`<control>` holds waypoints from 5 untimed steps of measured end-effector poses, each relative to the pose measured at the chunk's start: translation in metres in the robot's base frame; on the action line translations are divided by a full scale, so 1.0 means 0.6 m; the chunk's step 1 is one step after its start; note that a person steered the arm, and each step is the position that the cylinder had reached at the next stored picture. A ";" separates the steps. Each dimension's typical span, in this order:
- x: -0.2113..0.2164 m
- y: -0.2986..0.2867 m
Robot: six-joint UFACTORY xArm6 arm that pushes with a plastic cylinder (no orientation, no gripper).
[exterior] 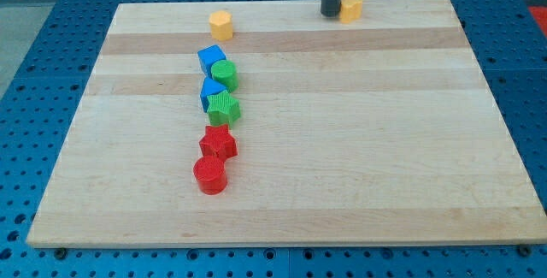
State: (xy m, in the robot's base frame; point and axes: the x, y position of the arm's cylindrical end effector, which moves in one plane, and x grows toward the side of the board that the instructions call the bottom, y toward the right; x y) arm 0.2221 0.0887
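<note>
My tip [331,13] stands at the view's top edge of the wooden board, touching or almost touching the left side of a yellow block [351,8]. A second yellow block, hexagon-like [221,25], sits further left near the top. Below it runs a column of blocks: a blue cube [210,58], a green cylinder [226,75], a blue block [211,91], a green star-like block [224,108], a red star [218,143] and a red cylinder [209,175]. The column lies well to the left of and below my tip.
The wooden board [359,141] rests on a blue perforated table [34,73]. The board's top edge runs just behind my tip and the yellow block.
</note>
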 end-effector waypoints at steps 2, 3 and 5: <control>-0.008 0.103; -0.016 0.100; -0.048 -0.050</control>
State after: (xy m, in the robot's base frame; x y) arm 0.1933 0.0588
